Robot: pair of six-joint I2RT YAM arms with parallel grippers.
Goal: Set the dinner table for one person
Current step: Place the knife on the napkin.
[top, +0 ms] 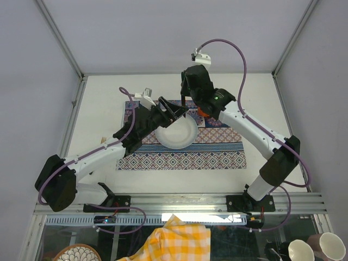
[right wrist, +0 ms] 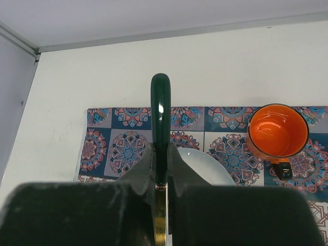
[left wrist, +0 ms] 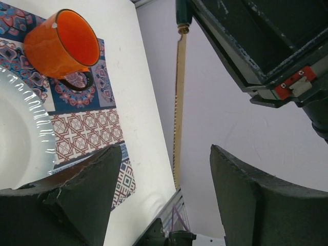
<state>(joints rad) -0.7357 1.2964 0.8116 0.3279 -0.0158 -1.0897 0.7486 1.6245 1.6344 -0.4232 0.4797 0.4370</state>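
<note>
**1. Layout.** The dinner table (top: 179, 182) is the white surface filling the middle of the top view. A patterned cloth (top: 217, 152) lies flat at its centre. A white plate (top: 176, 133) sits on the cloth, left of the cloth's middle. An orange mug (right wrist: 277, 130) stands on the cloth near the plate, at the right of the right wrist view.

**2. Grippers.** The right gripper (right wrist: 160, 171) hangs over the plate's upper rim in the top view. Its fingers are clamped on a green-handled utensil (right wrist: 160, 113). The gold shaft (left wrist: 179, 102) hangs straight down from the grip, and its serrated edge shows it is a knife blade. The left gripper (left wrist: 164, 177) sits just beside it, fingers spread wide and holding nothing.

**3. Hazards.**
- **Slip or pivot.** The grip is narrow and the handle looks smooth. A quick wrist move may swing or drop the utensil onto the plate.
- **Arm contact.** Both grippers crowd the same spot, so a careless approach by either may cause a collision.
- **Mug strike.** The right arm passes close over the mug and a sideways sweep may tip it.
- **Misplacement.** A straight descent lands the utensil on the plate rim, not on the cloth beside the plate.
- **Cloth drag.** A low tip may catch and shift the cloth.
</note>
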